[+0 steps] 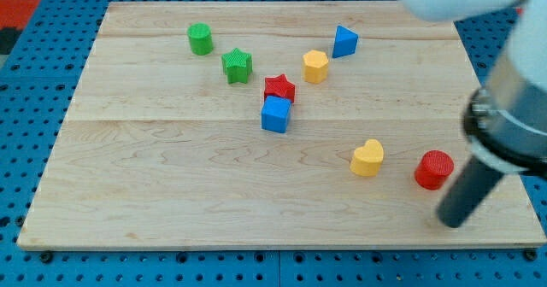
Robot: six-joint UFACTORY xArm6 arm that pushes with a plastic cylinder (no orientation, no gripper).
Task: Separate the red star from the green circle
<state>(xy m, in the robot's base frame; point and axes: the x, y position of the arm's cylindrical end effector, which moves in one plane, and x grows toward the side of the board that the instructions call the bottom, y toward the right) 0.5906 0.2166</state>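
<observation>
The red star (pixel 279 87) lies near the board's middle top, touching the blue cube (pixel 276 114) just below it. The green circle (pixel 200 39) stands at the upper left, well apart from the red star, with the green star (pixel 237 65) between them. My tip (pixel 451 221) is at the lower right of the board, just below and right of the red circle (pixel 435 169), far from the red star.
A yellow hexagon (pixel 315 66) and a blue triangle (pixel 344 41) lie up and right of the red star. A yellow heart (pixel 367 158) lies left of the red circle. The wooden board (pixel 171 193) rests on a blue pegboard. The arm's body fills the upper right.
</observation>
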